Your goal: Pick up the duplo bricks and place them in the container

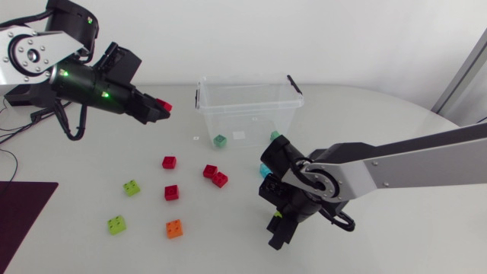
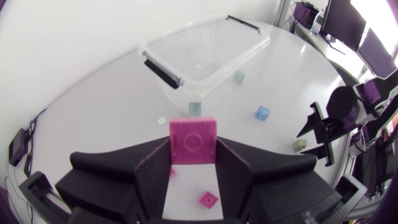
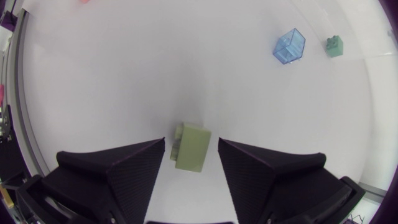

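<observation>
Left tool (image 1: 158, 109): fingers closed from both sides on a square red brick (image 2: 193, 141), studded face outward. It is held clear above the worktop (image 1: 396, 122) toward the far left corner, a little apart from the container's left wall. Container (image 1: 245, 78): clear plastic, black latches, no lid, at the middle of the far edge. Right tool (image 3: 191, 142): fingers spread wide, low toward the near edge. A pale green brick (image 3: 191, 148) lies on the worktop between them, with a gap on either side.
</observation>
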